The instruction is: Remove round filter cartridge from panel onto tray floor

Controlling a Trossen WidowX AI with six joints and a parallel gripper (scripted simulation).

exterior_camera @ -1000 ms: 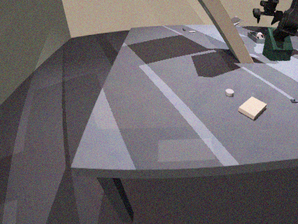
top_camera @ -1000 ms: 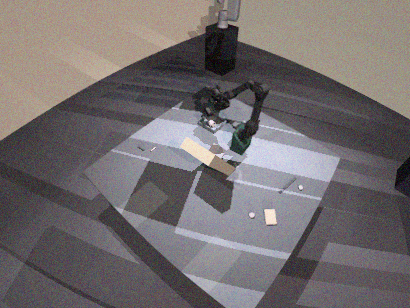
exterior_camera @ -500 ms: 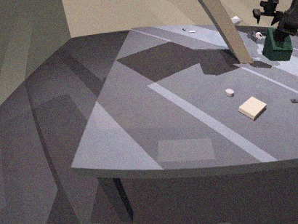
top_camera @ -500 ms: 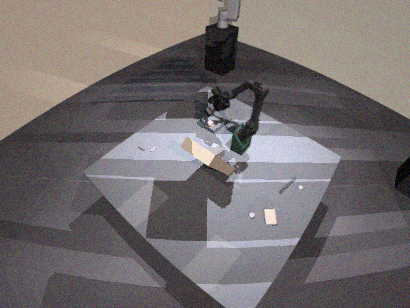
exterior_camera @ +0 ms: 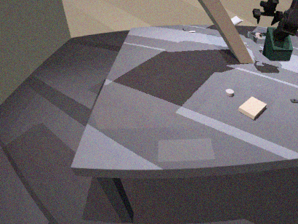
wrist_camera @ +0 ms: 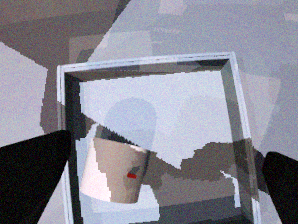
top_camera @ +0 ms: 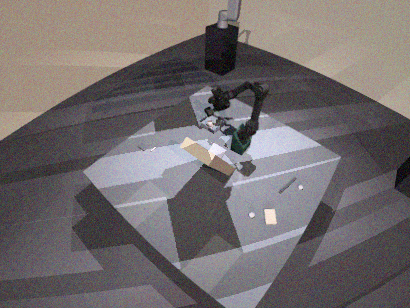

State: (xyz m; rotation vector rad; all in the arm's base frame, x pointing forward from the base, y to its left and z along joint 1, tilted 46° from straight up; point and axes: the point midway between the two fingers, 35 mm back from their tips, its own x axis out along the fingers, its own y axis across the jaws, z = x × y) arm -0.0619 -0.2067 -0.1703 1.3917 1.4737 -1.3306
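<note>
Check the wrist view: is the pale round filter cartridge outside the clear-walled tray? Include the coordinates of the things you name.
No, the cartridge [wrist_camera: 116,172] lies within the tray's walls [wrist_camera: 150,59].

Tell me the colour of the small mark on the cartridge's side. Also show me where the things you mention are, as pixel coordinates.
Red; the wrist view shows it [wrist_camera: 131,176] best.

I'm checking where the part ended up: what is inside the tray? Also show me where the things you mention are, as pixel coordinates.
The filter cartridge [top_camera: 210,124] [exterior_camera: 259,35] [wrist_camera: 116,171] lies inside the tray [exterior_camera: 251,36] [wrist_camera: 150,60]. The floor directly beneath it is covered, so anything there cannot be seen.
</note>
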